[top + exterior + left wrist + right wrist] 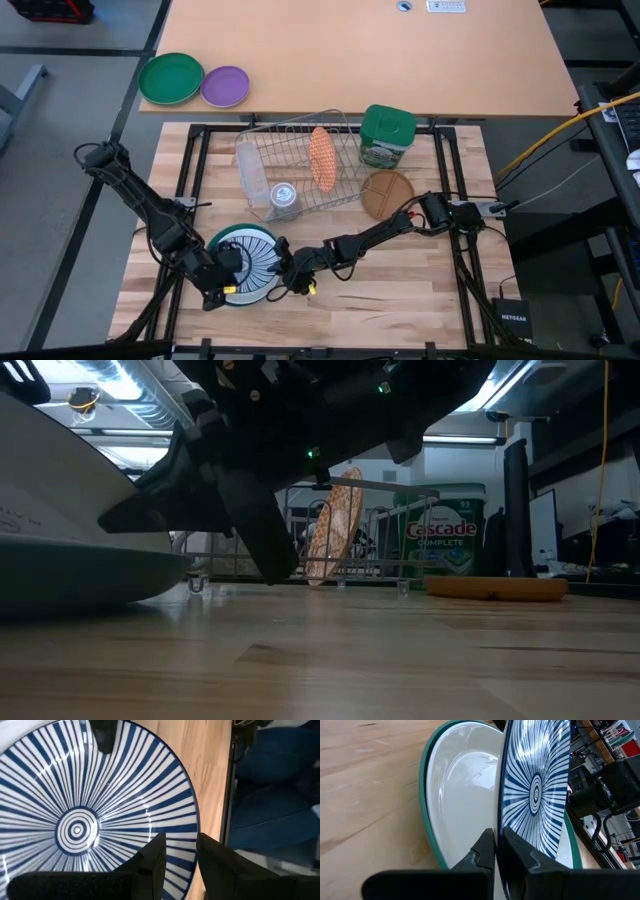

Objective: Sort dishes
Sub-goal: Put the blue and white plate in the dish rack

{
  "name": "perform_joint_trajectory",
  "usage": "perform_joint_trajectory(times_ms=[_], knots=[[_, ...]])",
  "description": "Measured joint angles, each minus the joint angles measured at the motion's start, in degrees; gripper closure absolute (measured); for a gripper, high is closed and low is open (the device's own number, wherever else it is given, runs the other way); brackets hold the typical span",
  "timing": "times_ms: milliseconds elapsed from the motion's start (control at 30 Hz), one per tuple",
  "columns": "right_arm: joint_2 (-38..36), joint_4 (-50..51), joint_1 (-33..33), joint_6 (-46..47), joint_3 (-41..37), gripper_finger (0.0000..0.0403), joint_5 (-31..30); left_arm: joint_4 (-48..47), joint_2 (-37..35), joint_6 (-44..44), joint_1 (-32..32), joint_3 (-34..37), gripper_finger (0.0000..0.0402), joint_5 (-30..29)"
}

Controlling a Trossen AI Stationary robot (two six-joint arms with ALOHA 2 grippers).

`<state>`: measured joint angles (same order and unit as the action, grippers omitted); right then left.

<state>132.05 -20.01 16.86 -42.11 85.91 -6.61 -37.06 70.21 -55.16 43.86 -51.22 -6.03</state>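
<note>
Plates sit stacked near the front edge of the wooden table. The striped plate lies on the big teal plate, which has a white inside. In the right wrist view the striped plate is tipped up off the teal one along one side.

The left gripper is at the front rim of the striped plate. Its two fingers stand a little apart with the rim between them, but I cannot tell if they press on it. The right gripper comes in from the other side. Its fingers are pressed together, pinching the edge of the striped plate.

Behind the plates stands a wire rack. An orange speckled plate stands upright in it. A brown plate lies flat just beside the rack, and a green canister stands behind that plate. The front right part of the table is bare wood, with room to move.

A green plate and a purple plate touch each other on the far tan table.

In the low view the dark arms fill the top and hide much of the rack. Something small and round lies in the rack, but it is hard to make out.
</note>
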Motion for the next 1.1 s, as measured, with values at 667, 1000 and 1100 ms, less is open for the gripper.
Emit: perform_joint_trajectory(times_ms=[667, 1000, 1100], knots=[[0.07, -0.08, 0.0, 4.78, -0.02, 0.0384, -3.49, -3.71, 0.13, 16.63, 0.04, 0.02, 0.0304, 1.02], [0.07, -1.08, -0.07, 7.57, -0.03, 0.0384, -3.89, -6.99, 1.96, 25.95, 0.15, 0.0, 0.0304, -5.17], [0.1, -1.36, -0.07, 8.8, -0.1, 0.0383, -3.81, -6.83, 4.07, 28.87, 0.19, -0.19, 0.0304, -5.72]])
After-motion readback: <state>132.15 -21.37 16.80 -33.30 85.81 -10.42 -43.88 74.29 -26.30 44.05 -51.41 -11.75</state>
